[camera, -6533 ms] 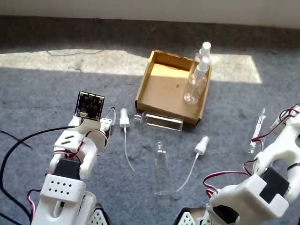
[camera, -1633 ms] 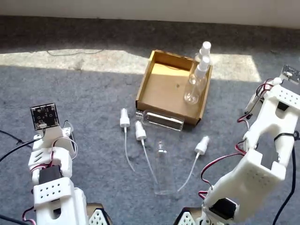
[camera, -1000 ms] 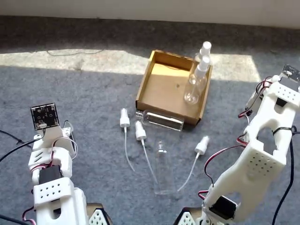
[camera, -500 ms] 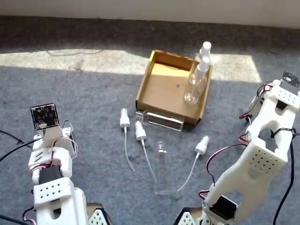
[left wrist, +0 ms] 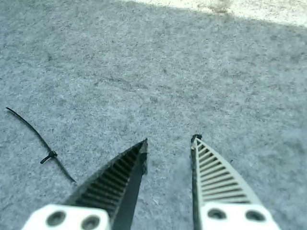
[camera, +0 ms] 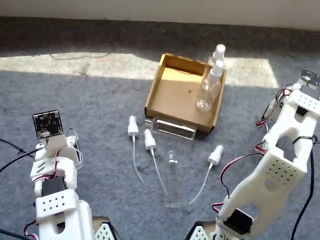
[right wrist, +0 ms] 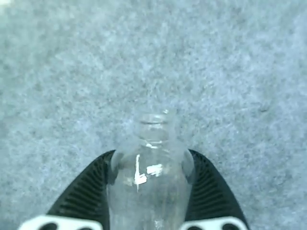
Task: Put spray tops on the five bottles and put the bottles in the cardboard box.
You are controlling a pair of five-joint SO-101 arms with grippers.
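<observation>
The cardboard box (camera: 175,95) holds two upright bottles (camera: 209,86) fitted with spray tops. A topless clear bottle (camera: 172,128) lies against the box's front wall, and another (camera: 172,180) lies nearer on the carpet. Three loose spray tops rest on the carpet: one (camera: 132,127), a second (camera: 149,140) beside it, a third (camera: 215,155) to the right. My right gripper (right wrist: 151,155) is shut on a topless clear bottle (right wrist: 152,167), held over bare carpet at the far right. My left gripper (left wrist: 169,141) stands open and empty over the carpet at the lower left.
A black cable tie (left wrist: 41,143) lies on the grey carpet near the left gripper. The right arm (camera: 290,135) rises tall along the right edge. A sunlit strip of floor (camera: 75,65) runs behind the box.
The left arm has pulled back to the lower left, leaving a second spray top beside the first. The right arm has come down and closed on its bottle; lately its wrist only shifted slightly.
</observation>
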